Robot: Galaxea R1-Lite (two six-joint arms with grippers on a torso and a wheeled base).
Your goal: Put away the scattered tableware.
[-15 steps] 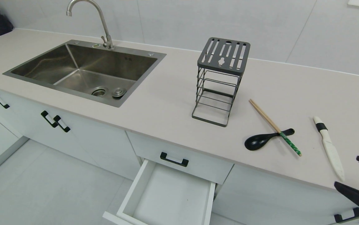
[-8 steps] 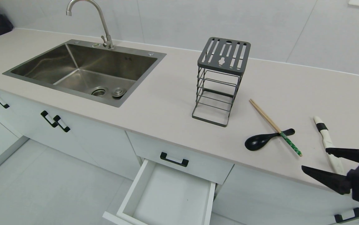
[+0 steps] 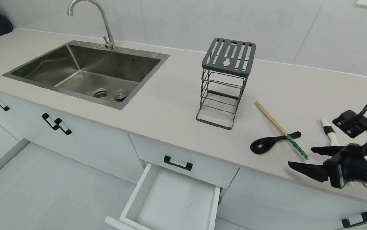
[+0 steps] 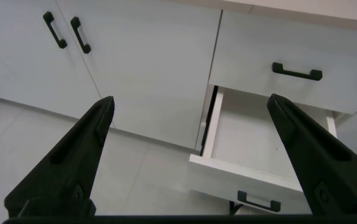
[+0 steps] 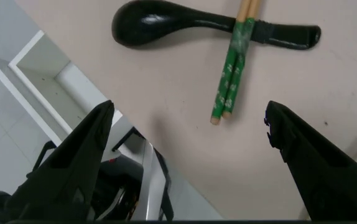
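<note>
Right gripper (image 3: 300, 157): spread wide, empty, just beside black spoon (image 3: 261, 146) crossed by chopsticks (image 3: 276, 124) on table (image 3: 170, 108). Left gripper (image 4: 191, 102): likewise wide, empty.

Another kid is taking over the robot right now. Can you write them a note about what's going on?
Left claw: open, empty, low in front of the cabinets, facing the open drawer.
Right claw: open, empty, above the counter's front edge by the chopsticks' green tips.
Things: the spoon lies on the counter with the chopsticks across its handle. The knife lies to their right, partly behind the right arm. The rack stands behind them.
Done: drawer pulled open.
Left: nothing is put away yet; spoon, chopsticks and knife all need picking up.
</note>
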